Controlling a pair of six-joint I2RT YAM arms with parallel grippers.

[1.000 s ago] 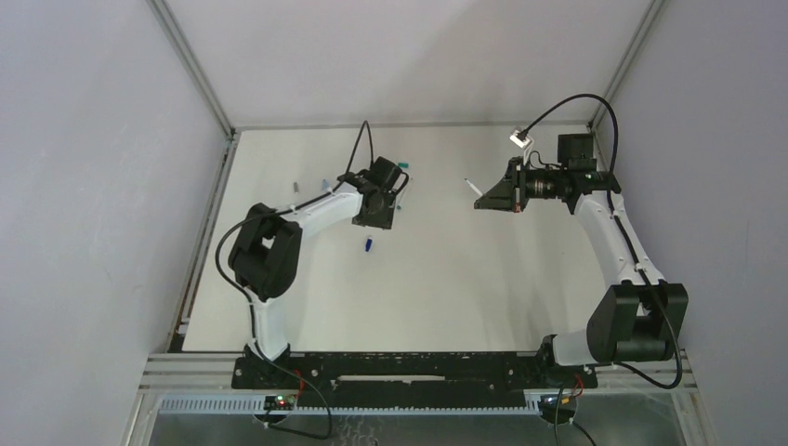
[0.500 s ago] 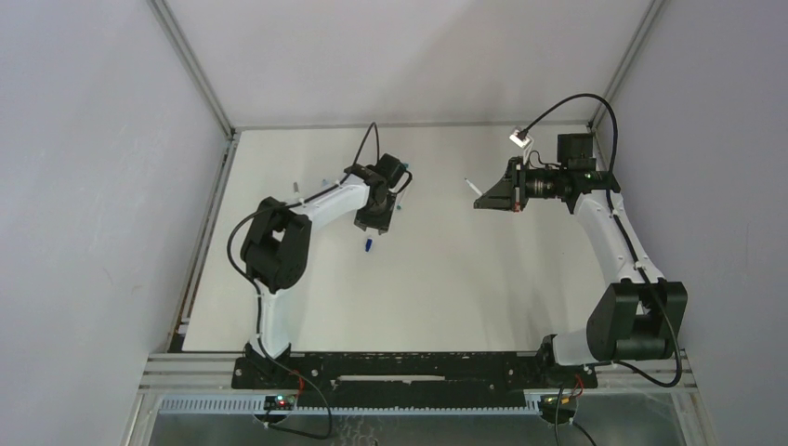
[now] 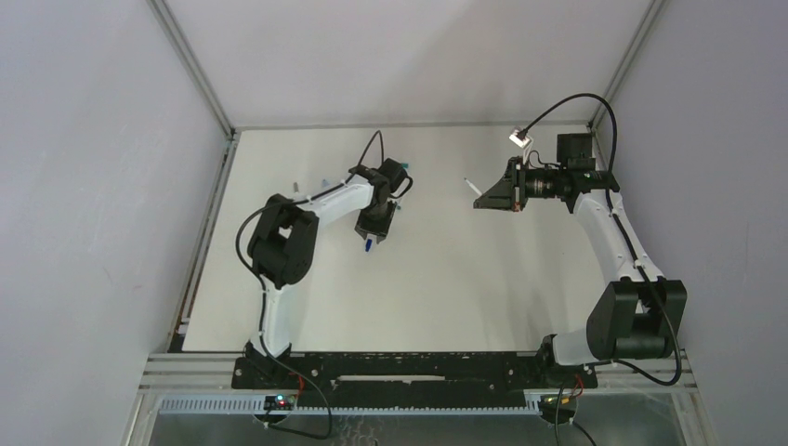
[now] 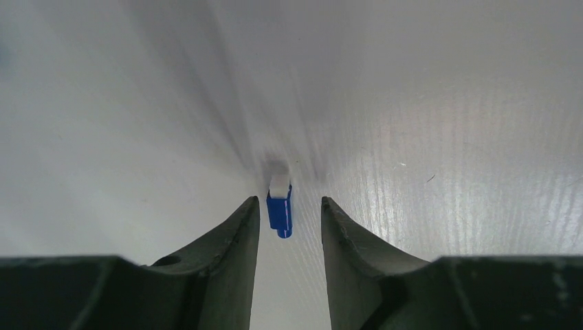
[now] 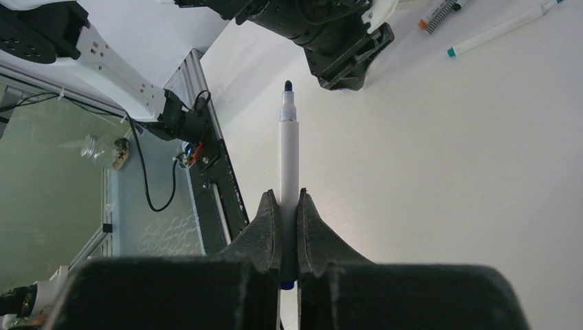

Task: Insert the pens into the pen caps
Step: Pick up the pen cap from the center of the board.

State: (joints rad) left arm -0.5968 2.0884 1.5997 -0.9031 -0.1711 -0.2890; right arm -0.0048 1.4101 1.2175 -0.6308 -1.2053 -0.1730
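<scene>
My left gripper (image 4: 287, 214) has swung nearer since a second ago and now straddles the blue cap (image 4: 280, 210) lying on the table (image 4: 447, 137), jaws apart, not gripping it. The right gripper (image 5: 287, 201) hasn't moved and is clamped on a white pen (image 5: 289, 148). From above, the cap barely shows under the fingers. A teal-tipped pen (image 5: 498, 27) and an orange-tipped pen (image 5: 440, 12) run off the frame edge. White table, grey walls (image 3: 93, 186)
</scene>
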